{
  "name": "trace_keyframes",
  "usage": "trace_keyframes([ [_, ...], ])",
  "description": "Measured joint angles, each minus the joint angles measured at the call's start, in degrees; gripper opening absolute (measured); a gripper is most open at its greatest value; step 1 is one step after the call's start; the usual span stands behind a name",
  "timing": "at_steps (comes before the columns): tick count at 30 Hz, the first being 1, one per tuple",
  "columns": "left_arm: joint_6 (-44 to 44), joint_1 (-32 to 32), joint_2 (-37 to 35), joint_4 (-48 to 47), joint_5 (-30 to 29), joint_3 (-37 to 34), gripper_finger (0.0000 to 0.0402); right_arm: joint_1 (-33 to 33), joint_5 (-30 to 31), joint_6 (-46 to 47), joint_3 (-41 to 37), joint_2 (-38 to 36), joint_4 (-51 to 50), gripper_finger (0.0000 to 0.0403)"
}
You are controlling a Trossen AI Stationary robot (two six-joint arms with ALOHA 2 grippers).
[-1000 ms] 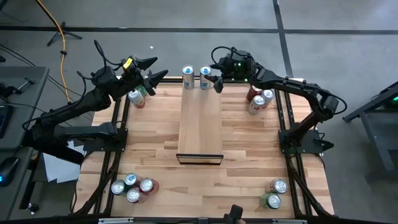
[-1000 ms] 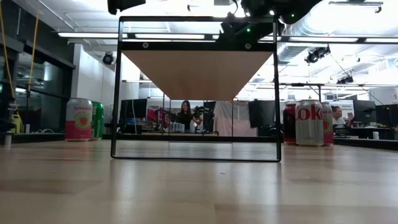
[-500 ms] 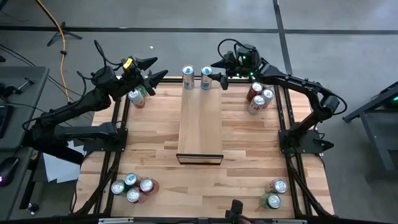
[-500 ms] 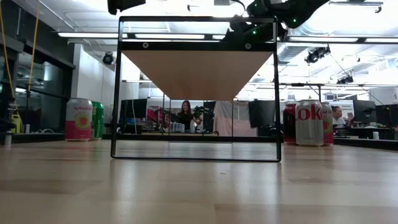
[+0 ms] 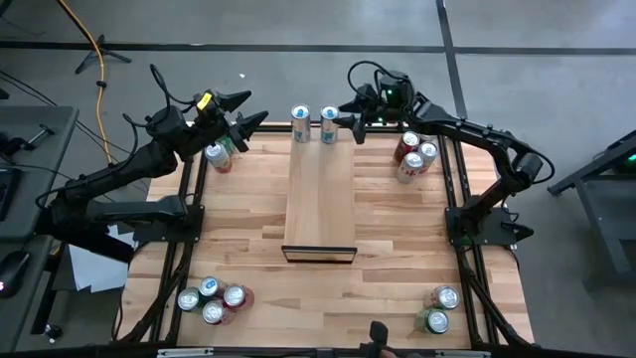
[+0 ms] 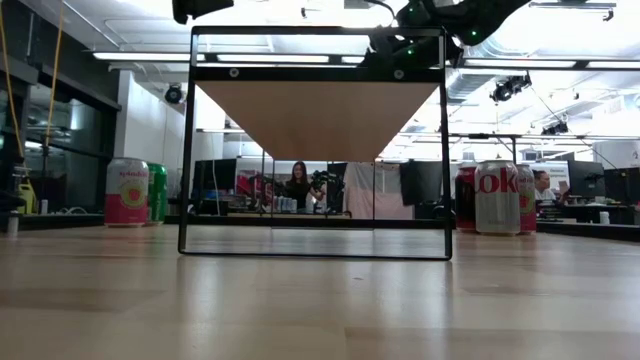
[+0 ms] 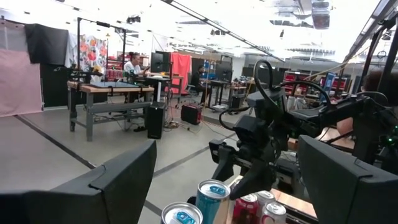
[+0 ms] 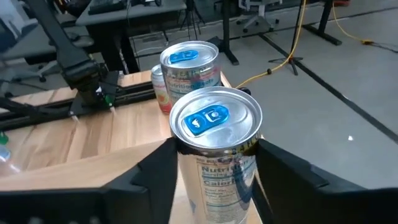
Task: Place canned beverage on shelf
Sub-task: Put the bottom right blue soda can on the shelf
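Right tool [image 5: 345, 122] is at the right can [image 5: 329, 124], fingers apart, narrowing. Both cans stand at the shelf's [image 5: 320, 189] twelve-o'clock end: placement appears complete. Left tool [image 5: 241, 111] gapes at ten o'clock.

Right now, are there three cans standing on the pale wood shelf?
No, the high view shows only two cans on the shelf, side by side at its far end near the right gripper.
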Motion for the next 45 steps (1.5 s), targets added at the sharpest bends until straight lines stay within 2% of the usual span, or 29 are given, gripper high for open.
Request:
trace_keyframes([
  [7, 0.0, 0.0, 0.0, 0.0, 0.0, 0.0, 0.0323, 3.5, 2.6, 2.6, 0.0, 0.0, 0.1, 0.0135],
  [13, 0.1, 0.0, 0.0, 0.0, 0.0, 0.0, 0.0323, 7.9, 7.5, 2.2, 0.0, 0.0, 0.0, 0.0129],
  [18, 0.1, 0.0, 0.0, 0.0, 0.0, 0.0, 0.0323, 8.6, 9.9, 2.4, 0.0, 0.0, -0.3, 0.0129],
  [22, 0.1, 0.0, -0.2, -1.4, 0.0, 0.0, 0.0323, 8.5, 9.9, 3.8, 0.0, -0.6, -3.6, 0.0129],
  [27, 0.2, 0.0, -0.8, -4.5, 0.0, 0.0, 0.0323, 10.7, 9.9, 5.4, -0.1, -1.1, -12.3, 0.0126],
  [30, 0.2, 0.0, -0.8, -5.2, 0.0, 0.0, 0.0323, 14.1, 10.5, 5.9, -0.1, 0.0, -13.2, 0.0105],
  [36, 1.0, 0.0, -0.8, -5.2, 0.0, 0.0, 0.0323, 19.3, 20.1, 11.5, -0.1, 3.9, -6.2, 0.0009],
  [40, 1.0, 0.0, -0.8, -5.2, 0.0, 0.0, 0.0323, 18.8, 23.8, 21.3, -0.1, 6.0, -4.1, 0.0013],
  [45, 1.0, 0.0, -0.8, -5.2, 0.0, 0.0, 0.0323, 17.5, 25.0, 25.6, -0.1, 7.0, -1.3, 0.0005],
])
